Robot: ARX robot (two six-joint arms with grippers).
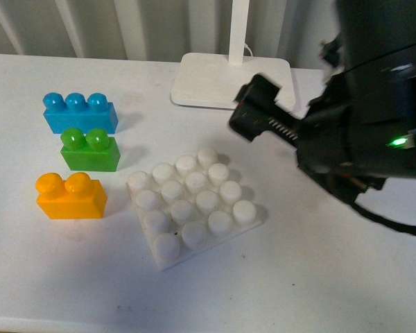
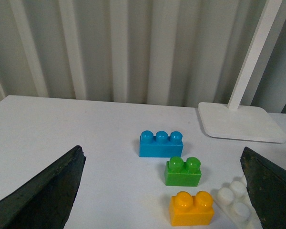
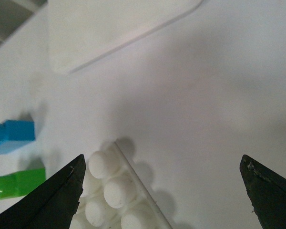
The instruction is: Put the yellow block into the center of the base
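The yellow block (image 1: 71, 196) stands upright on the white table at the front left, a small gap left of the base (image 1: 194, 206). The base is a white studded plate lying flat, turned at an angle, with nothing on its studs. My right gripper (image 1: 249, 111) hovers open behind and to the right of the base; in its wrist view (image 3: 162, 160) only a corner of the base (image 3: 112, 191) shows between the fingers. My left gripper (image 2: 162, 151) is open and empty, out of the front view, looking at the yellow block (image 2: 191, 209) and the base's edge (image 2: 233, 202).
A green brick (image 1: 90, 150) sits just behind the yellow block, and a blue brick (image 1: 79, 113) behind that. A flat lamp foot (image 1: 232, 80) with its pole (image 1: 239, 31) stands at the back. The right arm's black body fills the right side.
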